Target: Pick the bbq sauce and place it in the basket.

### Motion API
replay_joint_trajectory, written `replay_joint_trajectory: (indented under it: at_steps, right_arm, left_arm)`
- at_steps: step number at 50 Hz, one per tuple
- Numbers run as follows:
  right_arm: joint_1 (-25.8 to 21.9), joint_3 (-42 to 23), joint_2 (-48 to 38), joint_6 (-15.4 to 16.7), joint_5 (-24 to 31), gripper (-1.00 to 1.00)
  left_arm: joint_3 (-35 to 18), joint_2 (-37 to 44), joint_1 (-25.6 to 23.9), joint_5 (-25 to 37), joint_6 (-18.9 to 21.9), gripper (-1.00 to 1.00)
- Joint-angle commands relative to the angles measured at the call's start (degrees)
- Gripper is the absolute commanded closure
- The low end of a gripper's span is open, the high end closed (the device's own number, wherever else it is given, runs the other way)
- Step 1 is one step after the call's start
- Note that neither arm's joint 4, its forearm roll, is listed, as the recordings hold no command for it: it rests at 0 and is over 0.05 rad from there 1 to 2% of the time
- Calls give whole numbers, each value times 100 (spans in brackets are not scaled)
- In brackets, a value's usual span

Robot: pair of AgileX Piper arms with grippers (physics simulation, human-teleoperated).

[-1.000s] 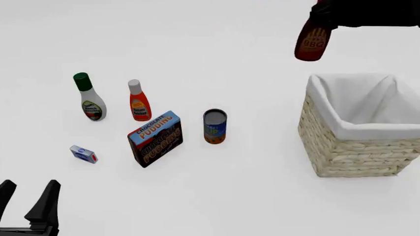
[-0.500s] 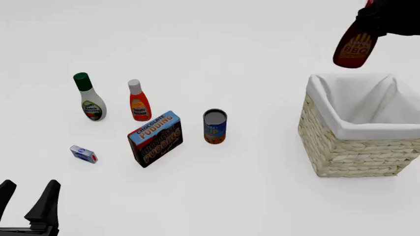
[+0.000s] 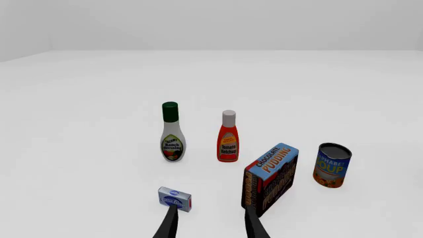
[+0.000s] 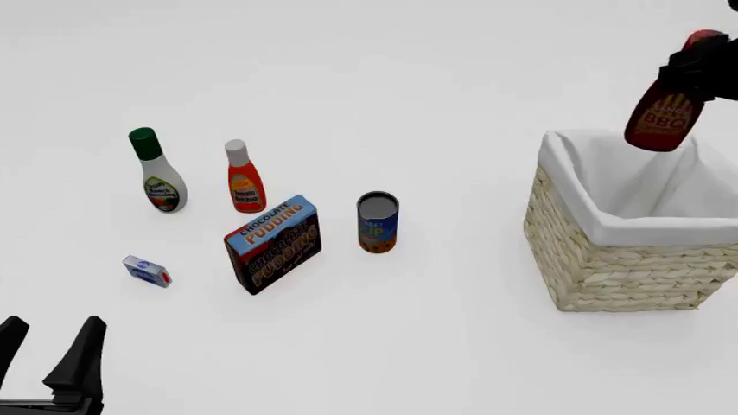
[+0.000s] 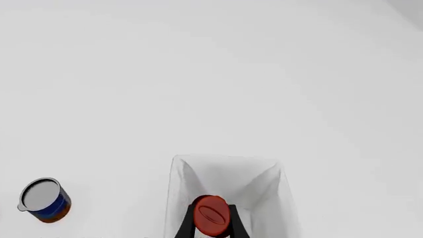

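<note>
The bbq sauce (image 4: 664, 118), a dark reddish-brown bottle with a red cap, hangs tilted in the air above the far right part of the basket (image 4: 623, 278), a tan wicker one with a white liner. My right gripper (image 4: 696, 62) is shut on the bottle near its neck. In the right wrist view the red cap of the bbq sauce (image 5: 211, 216) shows between the fingers (image 5: 187, 227), with the basket's white liner (image 5: 198, 171) below it. My left gripper (image 4: 52, 339) is open and empty at the near left; it also shows in the left wrist view (image 3: 210, 220).
On the left stand a white ranch bottle with a green cap (image 4: 155, 173), an orange-red ketchup bottle with a white cap (image 4: 242, 179), a chocolate pudding box (image 4: 273, 245), a soup can (image 4: 378, 222) and a small blue box (image 4: 148, 271).
My right gripper has carried the bbq sauce to the right and slightly down, from above the left edge of the basket to above its opening. The left arm has not moved.
</note>
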State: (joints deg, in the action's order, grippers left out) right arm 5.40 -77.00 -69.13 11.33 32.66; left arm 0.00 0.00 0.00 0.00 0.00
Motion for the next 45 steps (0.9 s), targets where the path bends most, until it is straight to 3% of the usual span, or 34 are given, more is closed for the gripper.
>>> replay_joint_trajectory:
  at_steps: [1,45]
  right_arm:
    - [208,362,46,-66,-243,100]
    - [595,1526,-523,-194,-1310,100]
  left_arm:
    - [0,0,0,0,0,-100]
    - [0,0,0,0,0,-100]
